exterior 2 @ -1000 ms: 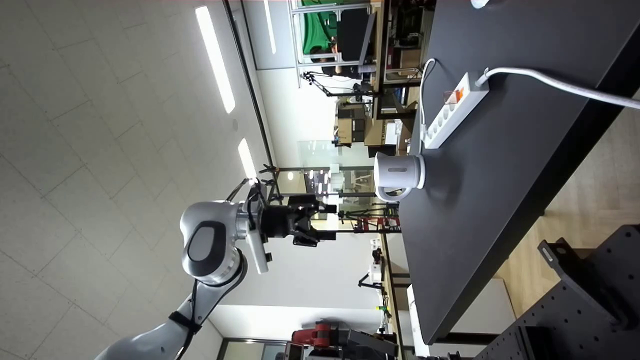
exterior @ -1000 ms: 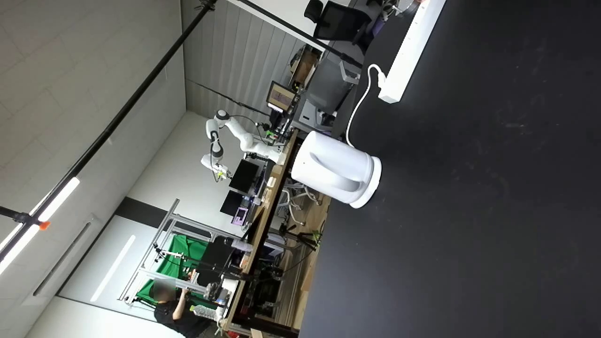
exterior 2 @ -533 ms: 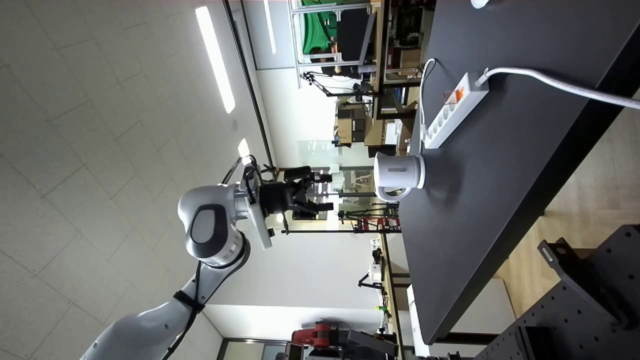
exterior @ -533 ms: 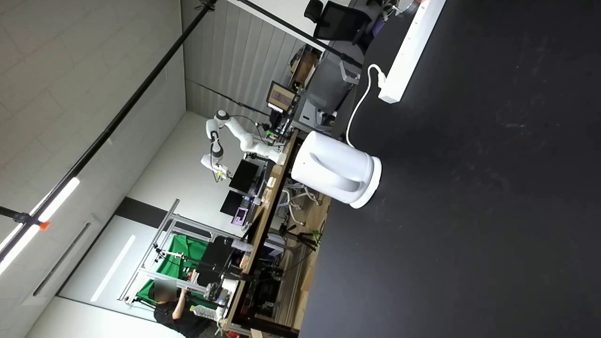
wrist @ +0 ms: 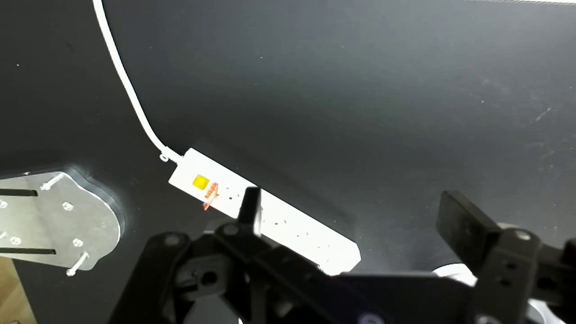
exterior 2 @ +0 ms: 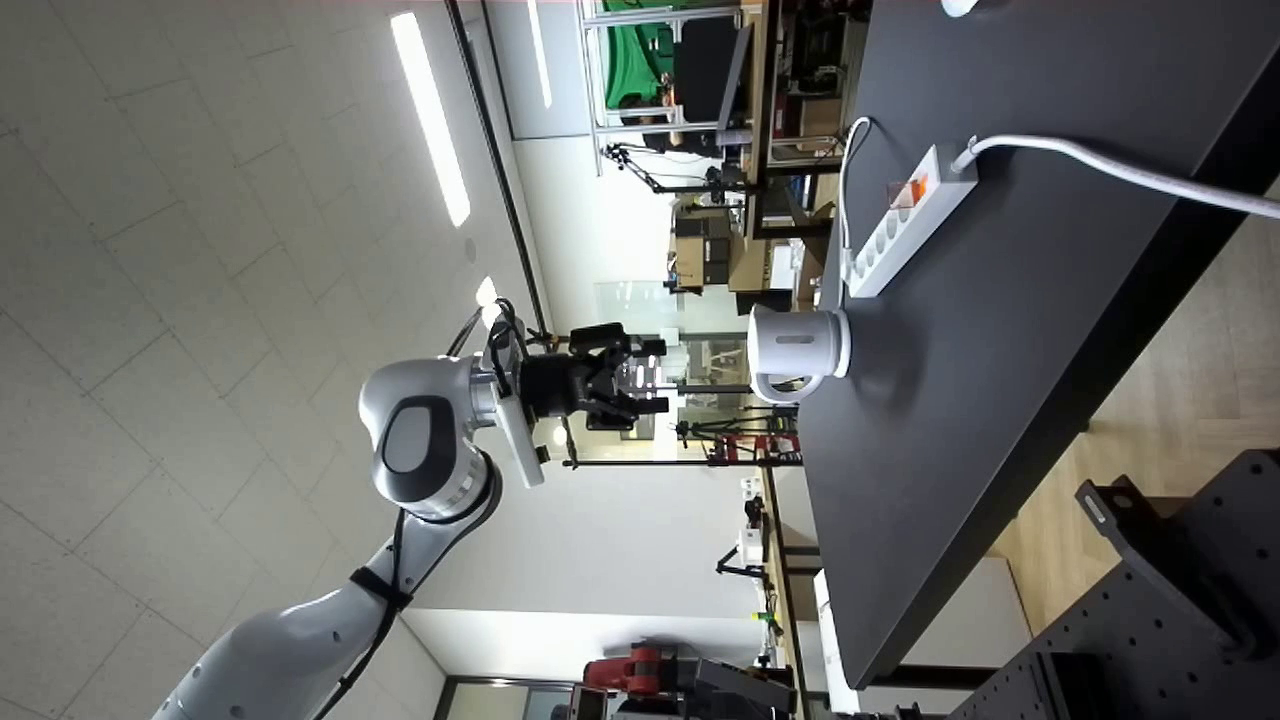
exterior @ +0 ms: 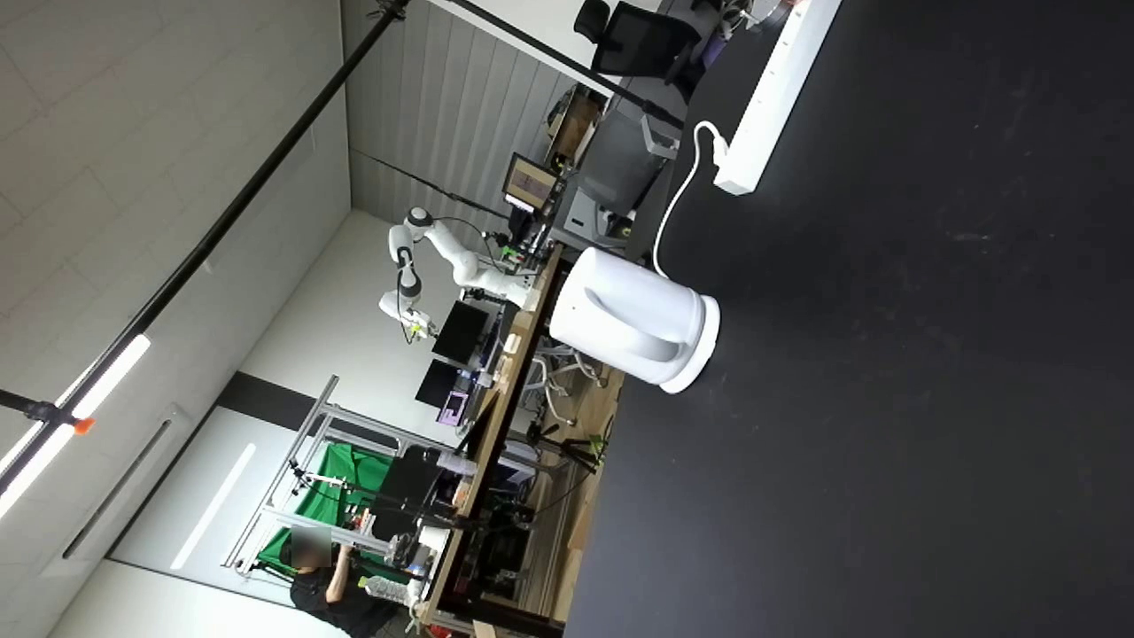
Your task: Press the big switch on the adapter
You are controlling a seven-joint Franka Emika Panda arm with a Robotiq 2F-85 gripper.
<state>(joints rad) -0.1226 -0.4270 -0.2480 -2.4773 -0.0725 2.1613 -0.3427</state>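
in an exterior view the gripper (exterior 2: 655, 376) hangs near mid-frame, well apart from the dark tabletop (exterior 2: 900, 450), its two fingers (exterior 2: 655, 405) spread wide. the adapter (wrist: 288, 227) lies on that tabletop, slanting from left of centre down to the lower middle of the wrist view, where one dark finger hides part of it. at the adapter's upper-left end sits a square yellow-orange switch (wrist: 200, 182), with a small reddish-orange piece (wrist: 211, 194) just beside it. a white cable (wrist: 121, 72) runs from the same end up to the top left of the frame. a white kettle (exterior: 633, 319) stands right of centre in both exterior views, near the adapter's other end. a slotted metal plate (wrist: 58, 220) juts from the left edge of the wrist view.
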